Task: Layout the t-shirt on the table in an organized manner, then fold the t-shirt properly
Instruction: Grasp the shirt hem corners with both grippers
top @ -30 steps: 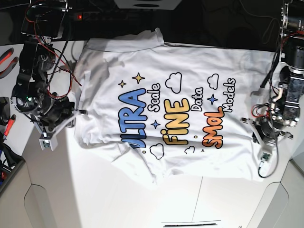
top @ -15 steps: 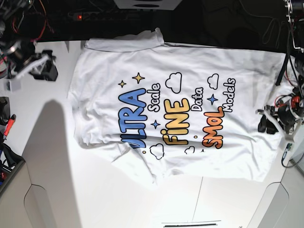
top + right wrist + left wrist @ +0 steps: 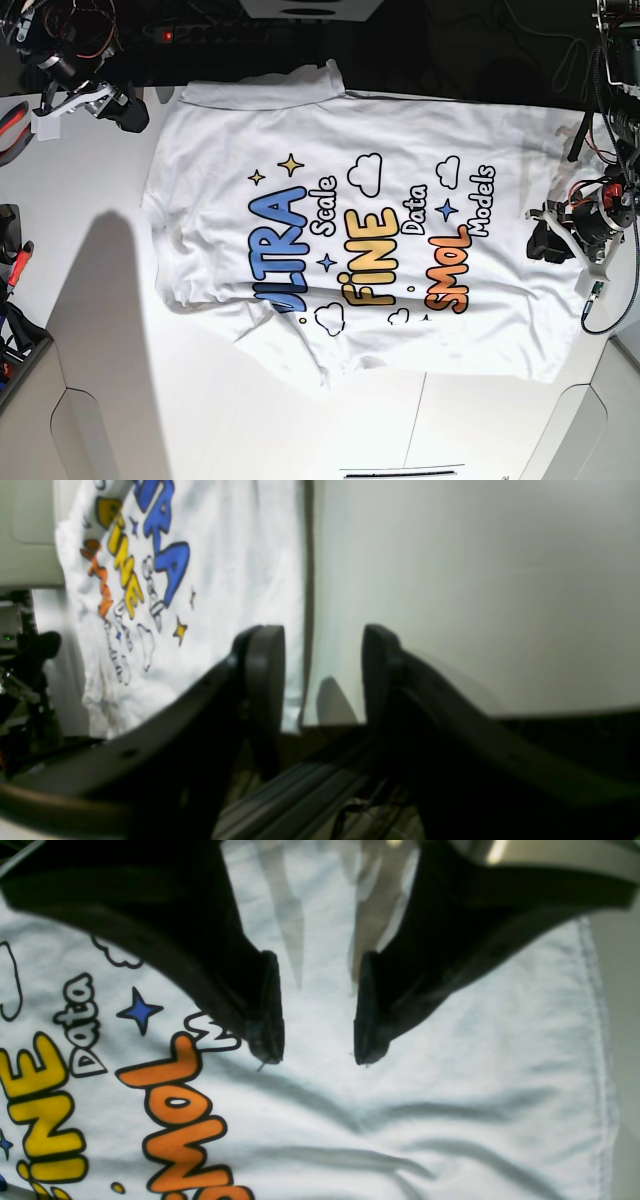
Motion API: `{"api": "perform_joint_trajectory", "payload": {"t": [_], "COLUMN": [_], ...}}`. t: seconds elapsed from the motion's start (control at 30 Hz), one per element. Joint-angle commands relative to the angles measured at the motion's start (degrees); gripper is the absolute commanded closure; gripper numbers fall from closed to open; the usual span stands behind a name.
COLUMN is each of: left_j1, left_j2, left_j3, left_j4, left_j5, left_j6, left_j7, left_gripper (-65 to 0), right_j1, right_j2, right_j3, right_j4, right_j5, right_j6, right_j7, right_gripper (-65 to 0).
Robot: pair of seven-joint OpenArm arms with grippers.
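The t-shirt (image 3: 360, 230) lies spread print-up across the middle of the white table (image 3: 150, 400), with its lower left part rumpled and folded under. The left gripper (image 3: 315, 1055) hangs over the shirt's right part near the hem, just right of the orange "SMOL" lettering (image 3: 180, 1120); its jaws stand apart with only bare cloth between them, holding nothing. The right gripper (image 3: 320, 645) is at the table's far left corner, off the shirt, jaws also apart and empty.
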Motion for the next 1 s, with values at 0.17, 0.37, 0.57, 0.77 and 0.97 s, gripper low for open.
{"api": "perform_joint_trajectory", "payload": {"t": [0.17,0.37,0.57,0.77,0.97], "left_j1": [-0.83,-0.96,-0.98,-0.96,-0.96], "left_j2": [-1.16,-1.18,-1.18,-1.18,-1.18], "left_j3": [-0.46,-0.48,-0.52,-0.52,-0.52], "left_j4": [0.9,0.9,0.9,0.9,0.9], "left_j5": [-0.68,-0.68,-0.68,-0.63,-0.37], "left_j6": [-0.42,-0.39,-0.39,-0.39,-0.39], "left_j7": [-1.27,-2.38,-2.56,-2.56,-2.8], "left_gripper": [-27.1,-27.1,-27.1,-27.1,-27.1], "right_j1": [0.13,0.17,0.17,0.17,0.2], "right_j2": [0.35,0.24,0.24,0.24,0.26], "right_j3": [-5.55,-8.07,-10.62,-14.58,-16.11], "right_j4": [-1.62,-1.62,-1.62,-1.62,-1.62], "right_j5": [-1.49,-2.64,-2.73,-5.7,-5.68], "right_j6": [0.59,0.57,0.57,0.55,0.5], "right_j7": [0.55,0.96,0.96,1.44,1.42], "right_gripper": [-25.5,-25.5,-25.5,-25.5,-24.0]}}
